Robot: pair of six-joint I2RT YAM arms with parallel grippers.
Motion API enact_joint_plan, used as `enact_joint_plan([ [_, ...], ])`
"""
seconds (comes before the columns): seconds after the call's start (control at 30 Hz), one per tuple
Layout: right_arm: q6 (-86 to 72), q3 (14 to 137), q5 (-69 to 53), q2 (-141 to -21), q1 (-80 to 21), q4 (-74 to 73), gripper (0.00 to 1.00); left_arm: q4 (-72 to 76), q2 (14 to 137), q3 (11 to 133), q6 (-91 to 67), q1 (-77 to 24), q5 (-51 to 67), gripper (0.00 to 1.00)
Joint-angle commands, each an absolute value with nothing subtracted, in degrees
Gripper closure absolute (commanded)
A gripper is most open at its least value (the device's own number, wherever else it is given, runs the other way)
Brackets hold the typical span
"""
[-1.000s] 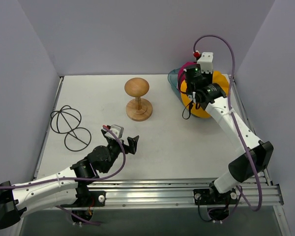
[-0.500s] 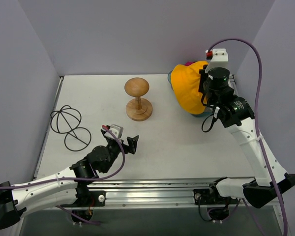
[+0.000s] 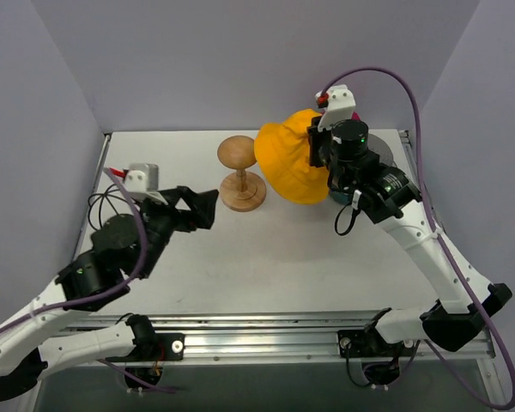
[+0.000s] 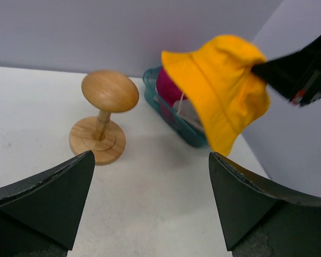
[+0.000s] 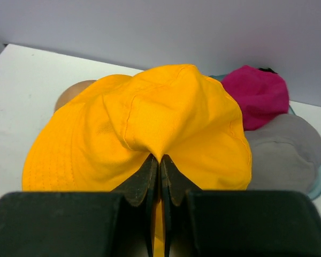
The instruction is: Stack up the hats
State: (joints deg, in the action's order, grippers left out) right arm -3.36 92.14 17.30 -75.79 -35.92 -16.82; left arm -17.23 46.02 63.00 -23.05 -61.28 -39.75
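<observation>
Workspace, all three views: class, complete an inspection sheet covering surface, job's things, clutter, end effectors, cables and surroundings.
Surface: white table, no spills seen.
Job's things: mustard yellow fabric bucket hat held up off the table; magenta cap and grey fabric hat in teal basket; round-topped wooden hat stand, upright, bare.
Clutter: perhaps the looped black wire frame.
End effectors: right end effector shut on the yellow hat; left end effector open, empty.
Cables: purple cable arcs over right arm.
Surroundings: plain lilac walls; nothing else seen.
</observation>
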Motion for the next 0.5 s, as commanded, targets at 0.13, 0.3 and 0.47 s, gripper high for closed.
enact_joint_plan([
  [0.13,-2.9,97.6,17.8,-79.7,-42.9,-11.1,1.0,-45.3,48.4,81.6,-25.0,-59.1,-47.0,0.03],
  [0.3,-1.9,99.7,17.9,-82.5,-46.3,-9.9,1.0,-43.3,49.9,82.3,-21.2,-56.7,-38.9,0.01],
  [0.47,0.8,102.1,20.7,-86.3,-47.8,-8.6,1.0,-44.6,55.0,85.7,-21.3,-52.4,-32.5,0.0],
])
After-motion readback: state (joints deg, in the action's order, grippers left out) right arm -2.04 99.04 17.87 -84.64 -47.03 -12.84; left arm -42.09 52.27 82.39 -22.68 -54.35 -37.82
